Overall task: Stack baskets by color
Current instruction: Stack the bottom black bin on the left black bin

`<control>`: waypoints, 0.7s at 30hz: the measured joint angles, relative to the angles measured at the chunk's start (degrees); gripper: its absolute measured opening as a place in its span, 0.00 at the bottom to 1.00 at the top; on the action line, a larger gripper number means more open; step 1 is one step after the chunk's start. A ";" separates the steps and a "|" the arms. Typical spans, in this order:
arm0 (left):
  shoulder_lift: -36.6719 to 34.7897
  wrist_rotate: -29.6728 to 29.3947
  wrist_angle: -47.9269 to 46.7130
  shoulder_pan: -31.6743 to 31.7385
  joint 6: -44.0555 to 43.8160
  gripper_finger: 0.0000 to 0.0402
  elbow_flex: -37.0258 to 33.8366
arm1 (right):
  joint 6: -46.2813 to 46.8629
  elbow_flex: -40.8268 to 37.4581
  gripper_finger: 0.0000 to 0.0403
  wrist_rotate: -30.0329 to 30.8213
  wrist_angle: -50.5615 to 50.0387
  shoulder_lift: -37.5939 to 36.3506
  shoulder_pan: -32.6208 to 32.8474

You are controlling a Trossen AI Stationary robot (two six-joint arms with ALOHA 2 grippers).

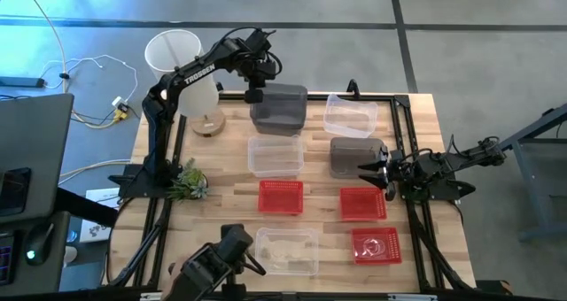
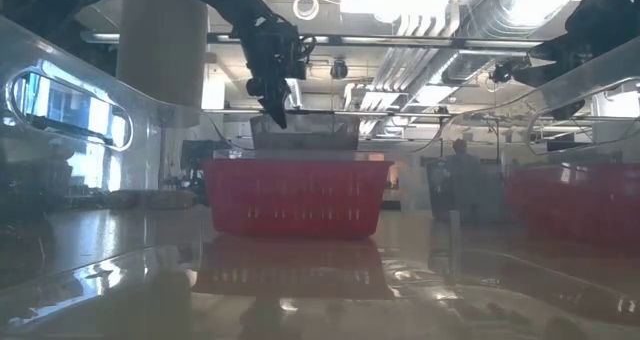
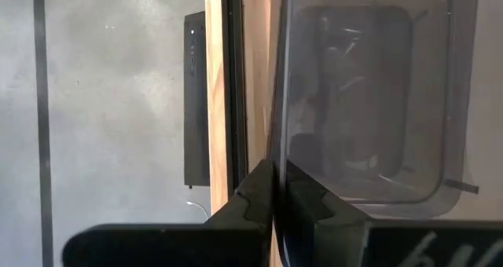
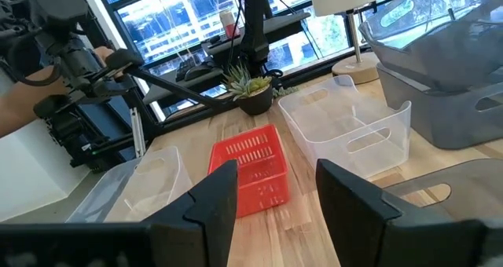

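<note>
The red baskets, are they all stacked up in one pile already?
No. In the high view three red baskets each sit apart on the table, none inside another.

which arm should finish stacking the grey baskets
Left. Its hand is shut on the rim of a grey basket, held over another at the table's far edge. The right hand is open and empty beside the third grey basket.

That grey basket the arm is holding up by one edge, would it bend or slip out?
The dark grey basket probably stays stiff: it keeps its boxy shape though the left gripper pinches only its rim. It looks light, being thin-walled and empty. Its smooth, glossy wall might let it swing or slip in so narrow a grip.
</note>
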 joint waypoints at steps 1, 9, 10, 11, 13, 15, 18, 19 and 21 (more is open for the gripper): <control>0.40 -0.15 0.01 -0.23 -0.11 0.00 0.00 | -0.03 0.00 0.40 0.00 0.00 0.00 0.00; 4.52 -0.75 -0.34 -1.01 -0.34 0.00 -0.09 | -0.01 -0.01 0.40 -0.02 0.00 0.02 0.00; 4.75 -0.76 -0.14 -0.99 -0.34 0.00 -0.09 | -0.02 -0.01 0.40 -0.02 0.01 0.02 0.01; 4.99 -0.75 -0.20 -0.98 -0.35 0.00 -0.09 | -0.02 -0.01 0.40 -0.02 0.00 0.02 0.01; 5.46 -0.76 -0.20 -0.98 -0.34 0.00 -0.09 | -0.07 -0.01 0.40 -0.02 0.00 0.02 0.00; 5.65 -1.11 -0.17 -0.99 -0.44 0.00 -0.09 | -0.11 -0.01 0.40 -0.02 0.00 0.02 0.00; 5.90 -3.16 0.10 -1.25 -0.38 0.00 -0.09 | -0.17 0.00 0.40 -0.02 0.00 0.02 0.00; 6.01 -3.84 0.18 -1.37 -0.38 0.00 -0.09 | -0.17 -0.01 0.40 -0.02 0.00 0.03 0.00; 6.04 -4.16 0.26 -1.38 -0.48 0.02 -0.09 | -0.18 -0.01 0.40 -0.02 0.00 0.04 0.01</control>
